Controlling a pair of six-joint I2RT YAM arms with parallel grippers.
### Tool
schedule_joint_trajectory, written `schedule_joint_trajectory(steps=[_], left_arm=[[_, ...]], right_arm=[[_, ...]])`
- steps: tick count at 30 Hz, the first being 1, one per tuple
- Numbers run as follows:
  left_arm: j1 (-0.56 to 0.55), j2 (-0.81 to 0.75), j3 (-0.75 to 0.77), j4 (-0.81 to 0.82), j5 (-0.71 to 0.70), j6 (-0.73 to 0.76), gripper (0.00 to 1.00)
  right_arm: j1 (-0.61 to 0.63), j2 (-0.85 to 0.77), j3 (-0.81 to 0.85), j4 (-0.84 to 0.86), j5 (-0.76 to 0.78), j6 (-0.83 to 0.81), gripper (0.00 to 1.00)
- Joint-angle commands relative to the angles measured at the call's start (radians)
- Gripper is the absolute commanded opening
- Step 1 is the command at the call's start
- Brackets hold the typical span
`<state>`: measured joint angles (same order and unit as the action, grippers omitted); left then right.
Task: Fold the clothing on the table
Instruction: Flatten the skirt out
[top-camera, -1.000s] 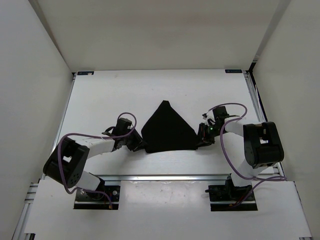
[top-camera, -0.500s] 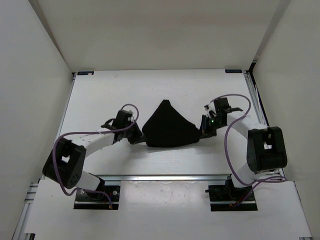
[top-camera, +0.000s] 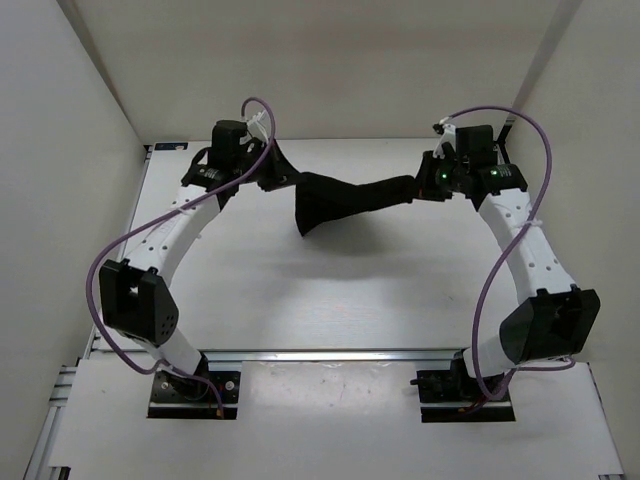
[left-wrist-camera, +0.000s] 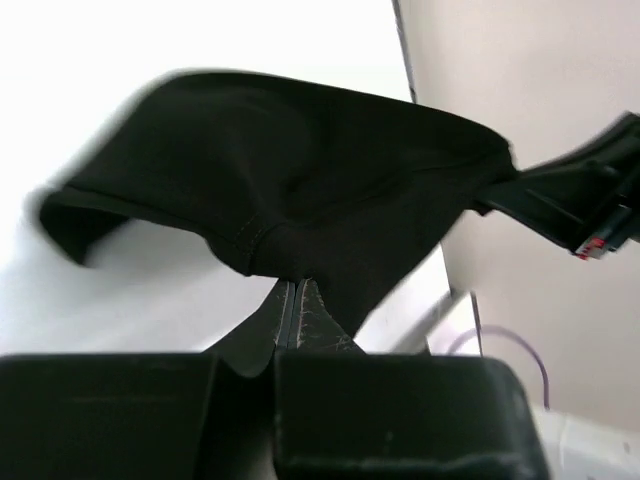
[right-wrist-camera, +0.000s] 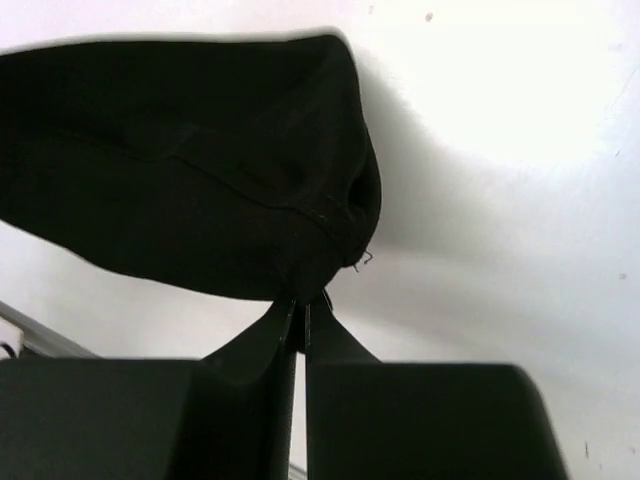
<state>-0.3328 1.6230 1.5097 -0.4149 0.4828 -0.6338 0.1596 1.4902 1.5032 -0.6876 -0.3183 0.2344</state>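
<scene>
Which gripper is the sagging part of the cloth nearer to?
The left gripper: the clothing droops beside it, but runs thin and taut into the right gripper.

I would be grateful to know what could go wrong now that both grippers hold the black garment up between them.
1. Both the left gripper and the right gripper pinch only a thin edge of the clothing; pulling apart might slip it free.
2. The cloth hangs lower near the left gripper, so setting it down may bunch that part underneath.
</scene>
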Motion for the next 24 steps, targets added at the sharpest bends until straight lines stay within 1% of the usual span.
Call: schedule_joint_trajectory(steps=[1,3,4,6,7,9,10,11,12,13,14,16,18,19,20,21,22,23,24], left_arm=[[-0.012,-0.099,-0.044,-0.053,0.141,0.042,0.0],[0.0,-0.156,-0.094,0.011,0.232,0.011,0.0],[0.003,-0.202,-0.133,0.033,0.255,-0.012,0.0],[0.043,-0.303,-0.234,0.158,0.363,-0.096,0.0],[0.066,-0.333,-0.255,0.241,0.417,-0.146,0.0],[0.107,-0.399,-0.321,0.292,0.442,-0.2,0.0],[0.121,-0.417,-0.318,0.265,0.422,-0.192,0.0],[0.13,-0.417,-0.306,0.234,0.4,-0.178,0.0],[0.126,-0.398,-0.274,0.185,0.354,-0.149,0.0],[0.13,-0.387,-0.247,0.148,0.324,-0.133,0.0],[0.133,-0.35,-0.243,0.148,0.31,-0.133,0.0],[0.146,-0.273,-0.2,0.151,0.286,-0.151,0.0],[0.143,-0.145,-0.148,0.139,0.248,-0.152,0.0],[0.129,-0.07,-0.091,0.127,0.212,-0.146,0.0],[0.121,-0.027,-0.053,0.098,0.194,-0.138,0.0],[0.115,0.076,0.057,0.079,0.192,-0.126,0.0],[0.112,0.18,0.196,0.038,0.191,-0.122,0.0],[0.109,0.222,0.34,0.006,0.207,-0.129,0.0],[0.109,0.282,0.39,0.016,0.218,-0.136,0.0]], right_arm=[[0.076,-0.1,-0.024,-0.059,0.08,-0.036,0.0],[0.13,-0.197,-0.053,-0.059,0.125,-0.043,0.01],[0.147,-0.22,-0.058,-0.056,0.157,-0.05,0.0],[0.23,-0.332,-0.11,-0.023,0.238,-0.069,0.0],[0.273,-0.387,-0.126,-0.015,0.263,-0.069,0.0],[0.307,-0.448,-0.182,0.011,0.317,-0.043,0.0],[0.275,-0.462,-0.193,0.011,0.315,-0.027,0.0],[0.238,-0.461,-0.21,0.007,0.267,-0.015,0.0],[0.15,-0.444,-0.216,0.003,0.169,0.008,0.0],[0.042,-0.406,-0.219,0.006,0.112,0.009,0.0],[-0.012,-0.386,-0.224,0.019,0.008,0.028,0.0],[-0.089,-0.302,-0.248,0.069,-0.028,0.074,0.0],[-0.091,-0.205,-0.227,0.126,-0.063,0.092,0.0],[-0.116,-0.13,-0.19,0.132,-0.114,0.106,0.0],[-0.121,-0.045,-0.158,0.132,-0.134,0.114,0.0],[-0.144,0.057,-0.076,0.128,-0.193,0.127,0.0],[-0.132,0.091,0.022,0.108,-0.192,0.129,0.0],[-0.134,0.152,0.073,0.103,-0.194,0.128,0.0],[-0.114,0.175,0.153,0.103,-0.127,0.102,0.0]])
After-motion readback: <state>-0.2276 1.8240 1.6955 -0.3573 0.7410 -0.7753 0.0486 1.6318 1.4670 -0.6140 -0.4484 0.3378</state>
